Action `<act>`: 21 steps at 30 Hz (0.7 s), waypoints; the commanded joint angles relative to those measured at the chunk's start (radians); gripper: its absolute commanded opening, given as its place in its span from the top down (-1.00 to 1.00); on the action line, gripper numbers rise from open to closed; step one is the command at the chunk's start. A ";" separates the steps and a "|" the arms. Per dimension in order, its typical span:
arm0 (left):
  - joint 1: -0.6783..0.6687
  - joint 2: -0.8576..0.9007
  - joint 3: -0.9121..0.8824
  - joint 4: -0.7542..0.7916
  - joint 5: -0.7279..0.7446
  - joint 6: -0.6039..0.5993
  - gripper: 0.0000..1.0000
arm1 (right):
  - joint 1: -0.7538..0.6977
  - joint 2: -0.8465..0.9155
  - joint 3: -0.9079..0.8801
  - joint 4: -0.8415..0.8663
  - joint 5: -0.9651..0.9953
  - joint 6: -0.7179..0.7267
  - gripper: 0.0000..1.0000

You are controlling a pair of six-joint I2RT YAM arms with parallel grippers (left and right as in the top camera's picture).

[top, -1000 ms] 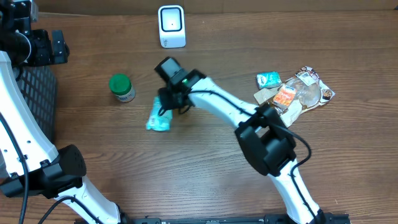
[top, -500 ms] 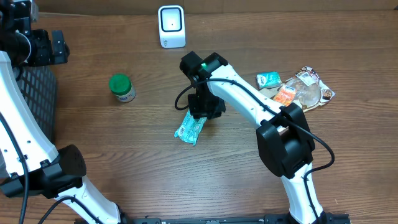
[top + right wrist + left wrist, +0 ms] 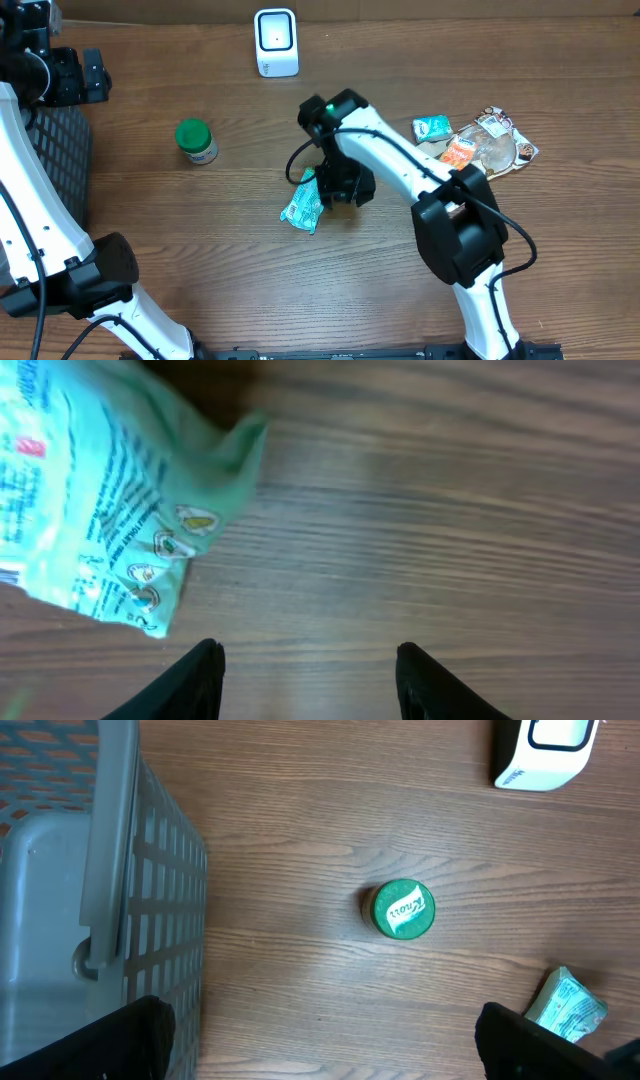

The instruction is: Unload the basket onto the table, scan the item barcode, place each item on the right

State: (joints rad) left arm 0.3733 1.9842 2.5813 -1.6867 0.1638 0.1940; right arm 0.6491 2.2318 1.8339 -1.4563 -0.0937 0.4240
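Checking overhead first: found the teal packet (image 3: 303,205) flat on the table (image 3: 200,260), just left of the right gripper (image 3: 340,186), long axis tilted from upper right down to lower left. Judged the right arm far nearer than the left gripper (image 3: 80,76), up by the basket (image 3: 55,150). Counted one scanner (image 3: 275,42) at the far edge, well apart from the packet; one green-lidded jar (image 3: 196,140); one loose packet; one heap of wrappers (image 3: 475,148), number in it unclear.

Left wrist: saw fingers (image 3: 540,1045) spread wide on nothing; packet corner at lower right.

Right wrist: saw jaws apart, only bare wood between; packet up and to the left, outside them. Judged a shift toward that side needed before any grasp.
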 commanded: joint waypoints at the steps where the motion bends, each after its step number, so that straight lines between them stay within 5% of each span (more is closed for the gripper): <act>1: -0.001 -0.002 0.004 0.000 0.011 0.008 -0.99 | 0.065 -0.036 -0.048 0.044 -0.013 0.022 -0.05; 10: -0.001 -0.002 0.004 0.000 0.011 0.008 -0.99 | 0.183 -0.034 -0.115 0.256 0.032 0.131 -0.05; 21: -0.001 -0.002 0.004 0.000 0.011 0.008 -0.99 | 0.192 -0.035 -0.087 0.323 0.030 0.156 -0.16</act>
State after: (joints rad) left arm 0.3729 1.9842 2.5813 -1.6867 0.1638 0.1940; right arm 0.8452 2.2299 1.7260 -1.1374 -0.0738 0.5636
